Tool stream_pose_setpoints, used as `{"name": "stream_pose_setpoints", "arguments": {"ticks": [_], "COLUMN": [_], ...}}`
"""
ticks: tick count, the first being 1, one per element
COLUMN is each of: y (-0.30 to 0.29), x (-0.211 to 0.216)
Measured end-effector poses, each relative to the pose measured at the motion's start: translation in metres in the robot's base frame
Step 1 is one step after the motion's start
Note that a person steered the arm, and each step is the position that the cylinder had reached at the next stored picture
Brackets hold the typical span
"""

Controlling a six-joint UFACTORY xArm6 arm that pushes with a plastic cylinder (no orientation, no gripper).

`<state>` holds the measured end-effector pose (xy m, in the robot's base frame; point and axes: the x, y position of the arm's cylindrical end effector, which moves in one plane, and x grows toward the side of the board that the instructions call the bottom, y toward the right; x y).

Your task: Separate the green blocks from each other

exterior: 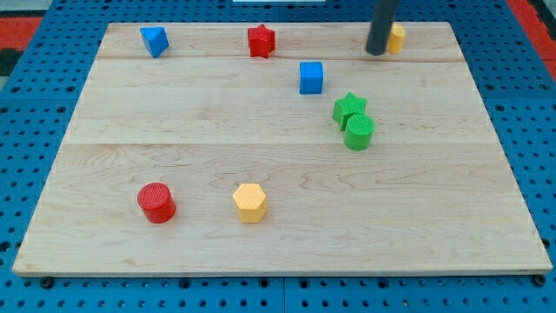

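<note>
A green star block (348, 107) and a green cylinder (359, 132) sit touching each other right of the board's middle, the star just above the cylinder. My tip (375, 52) is near the view's top, well above the green pair, right beside a yellow block (396, 37) that the rod partly hides.
A blue cube (311, 77) lies up-left of the green star. A red star (261, 40) and a blue block (154, 40) sit along the top. A red cylinder (156, 203) and a yellow hexagon (249, 202) sit at the lower left of the wooden board (104, 130).
</note>
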<state>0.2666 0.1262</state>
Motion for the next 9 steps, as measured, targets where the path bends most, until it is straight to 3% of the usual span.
{"name": "stream_pose_setpoints", "arguments": {"ticks": [1,3,5,7,9], "y": [-0.024,-0.02,0.028,-0.086,-0.008], "x": [0.009,0.017,0.111,0.099,0.139]}}
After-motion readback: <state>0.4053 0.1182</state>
